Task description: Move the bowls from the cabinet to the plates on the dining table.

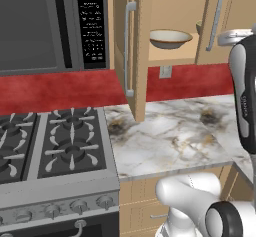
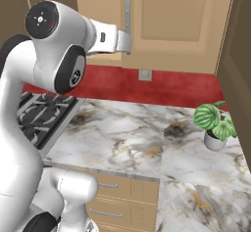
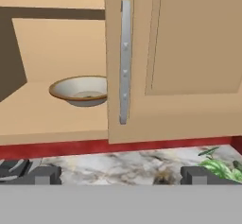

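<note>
Bowl (image 3: 81, 90); shallow, cream, tan-rimmed

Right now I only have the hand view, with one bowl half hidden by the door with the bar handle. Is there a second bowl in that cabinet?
Observer: Probably. The left base view shows what looks like the rim of a second bowl further right on the shelf, mostly behind the right door.
Operator: Is the left door open?
Observer: Yes, the left door is swung out over the counter.
Operator: What's beyond that door?
Observer: A microwave, above the stove.
</note>
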Controlling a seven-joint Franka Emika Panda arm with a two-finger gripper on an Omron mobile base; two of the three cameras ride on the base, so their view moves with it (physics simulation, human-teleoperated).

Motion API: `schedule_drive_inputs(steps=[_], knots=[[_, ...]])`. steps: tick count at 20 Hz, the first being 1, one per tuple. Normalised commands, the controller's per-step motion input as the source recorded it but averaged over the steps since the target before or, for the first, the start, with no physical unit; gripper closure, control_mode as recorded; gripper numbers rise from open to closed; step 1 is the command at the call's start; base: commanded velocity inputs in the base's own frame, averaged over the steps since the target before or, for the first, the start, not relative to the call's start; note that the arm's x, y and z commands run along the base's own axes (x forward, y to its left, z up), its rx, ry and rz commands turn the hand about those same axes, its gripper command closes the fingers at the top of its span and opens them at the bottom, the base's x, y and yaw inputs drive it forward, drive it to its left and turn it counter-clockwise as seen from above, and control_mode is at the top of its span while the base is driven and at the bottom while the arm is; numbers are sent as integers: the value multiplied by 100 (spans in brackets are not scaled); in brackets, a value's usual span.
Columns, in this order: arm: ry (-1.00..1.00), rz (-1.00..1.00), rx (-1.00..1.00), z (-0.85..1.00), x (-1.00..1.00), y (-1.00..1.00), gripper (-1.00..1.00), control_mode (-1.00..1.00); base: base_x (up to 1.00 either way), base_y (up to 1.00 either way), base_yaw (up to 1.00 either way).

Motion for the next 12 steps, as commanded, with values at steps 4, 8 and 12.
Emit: schedule_drive_inputs(steps=[4,8,12], knots=[[3,0,0,28,40,0,-100,-100,0,0,0],[0,0,0,24,22,-1,-100,-100,0,0,0],[0,0,0,4,0,-7,-100,-100,0,0,0]])
